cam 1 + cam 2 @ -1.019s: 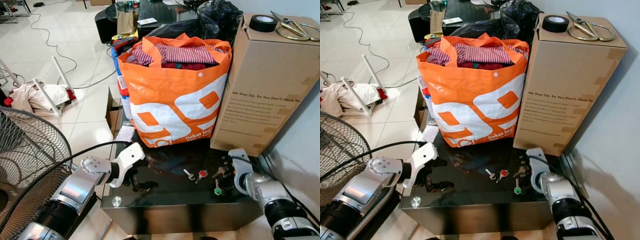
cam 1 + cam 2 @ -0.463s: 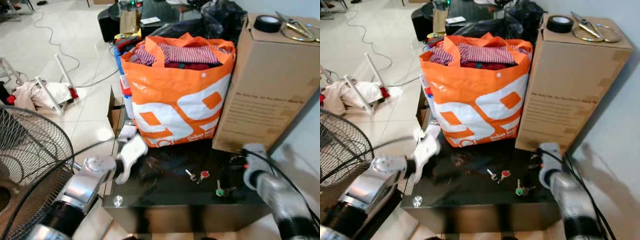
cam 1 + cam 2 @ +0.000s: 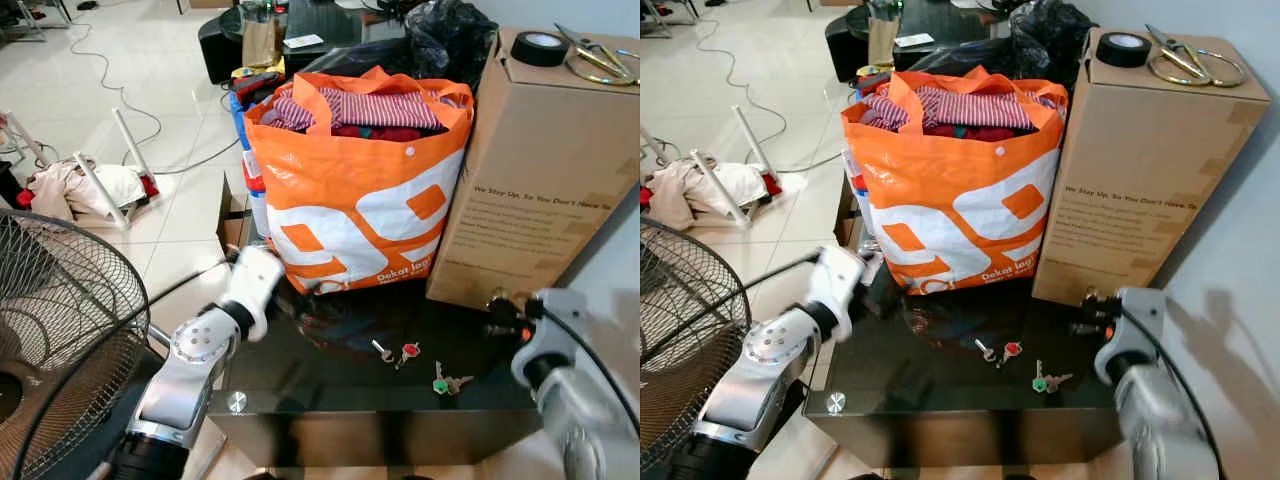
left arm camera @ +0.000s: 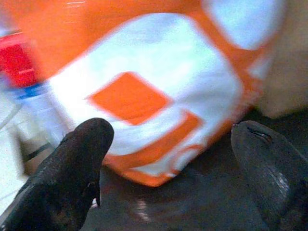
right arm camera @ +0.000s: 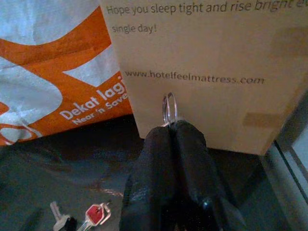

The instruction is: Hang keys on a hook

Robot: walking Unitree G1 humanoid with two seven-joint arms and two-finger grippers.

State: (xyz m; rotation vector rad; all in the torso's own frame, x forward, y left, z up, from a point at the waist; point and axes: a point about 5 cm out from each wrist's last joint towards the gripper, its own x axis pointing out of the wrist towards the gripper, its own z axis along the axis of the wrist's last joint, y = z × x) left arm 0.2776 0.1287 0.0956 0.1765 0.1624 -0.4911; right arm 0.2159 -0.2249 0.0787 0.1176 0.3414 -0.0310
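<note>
On the black glass table lie a red-capped key beside a silver one, and a green-capped key bunch nearer the front edge. My right gripper hovers above the table's right end, just in front of the cardboard box. In the right wrist view its fingers are pressed together on a thin metal key ring that sticks up between the tips. My left gripper is open, its fingers spread wide, facing the foot of the orange bag.
The orange bag, full of clothes, stands at the back of the table, touching the tall box. A black tape roll and scissors lie on the box. A standing fan is at my left; cables and clutter cover the tiled floor.
My right gripper has lifted off the table surface and now hangs higher beside the box. My left arm has swung forward towards the orange bag. The camera shifted slightly.
</note>
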